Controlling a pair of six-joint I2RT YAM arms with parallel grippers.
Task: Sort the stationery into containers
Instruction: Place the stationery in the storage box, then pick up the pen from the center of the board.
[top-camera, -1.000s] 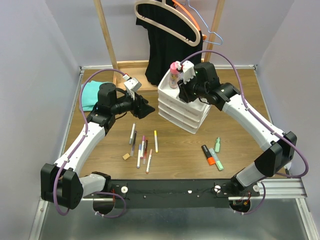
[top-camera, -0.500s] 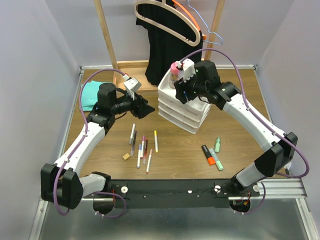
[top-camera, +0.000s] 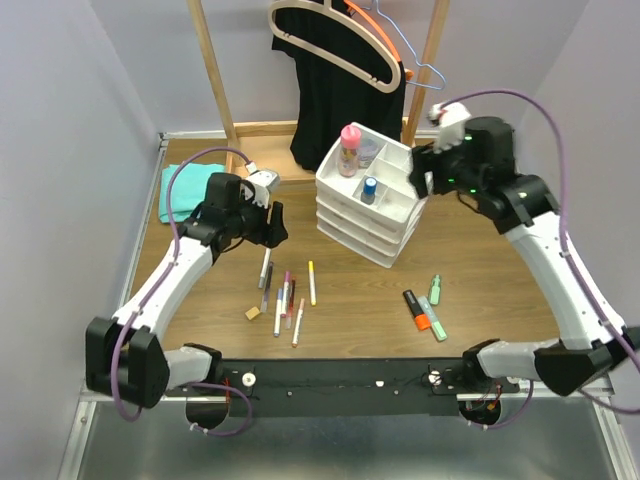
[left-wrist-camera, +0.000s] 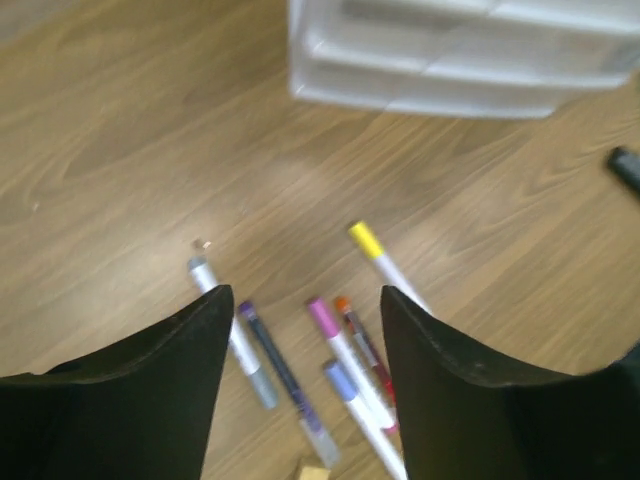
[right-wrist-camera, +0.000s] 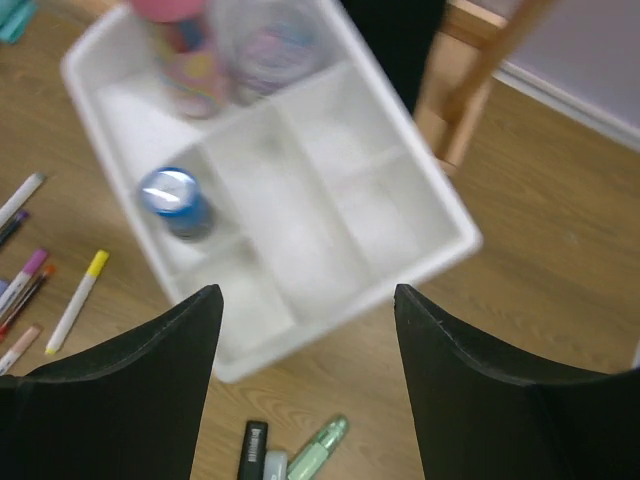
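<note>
The white three-drawer organiser (top-camera: 392, 222) stands at mid table, its divided tray on top. A pink-capped bottle (top-camera: 349, 150) and a small blue-capped tube (top-camera: 369, 189) stand in tray compartments. My right gripper (top-camera: 418, 170) is open and empty, held above the tray's right side; its wrist view shows the tray (right-wrist-camera: 440, 250) and the tube (right-wrist-camera: 175, 200) below. My left gripper (top-camera: 275, 222) is open and empty above the slim pens (top-camera: 285, 295). The left wrist view shows the yellow-capped pen (left-wrist-camera: 385, 262), grey pen (left-wrist-camera: 232, 335) and pink-capped pen (left-wrist-camera: 335, 335) under it. A tan eraser (top-camera: 252, 313) lies beside them.
An orange highlighter (top-camera: 417, 310) and green highlighters (top-camera: 436, 290) lie front right of the organiser. A teal cloth (top-camera: 180, 190) lies far left. A wooden rack with hangers and a black garment (top-camera: 340, 90) stands behind the organiser.
My right gripper has lifted off the tray and swung right, leaving the blue-capped tube standing in a compartment. My left gripper has drawn back left and tipped down over the pens.
</note>
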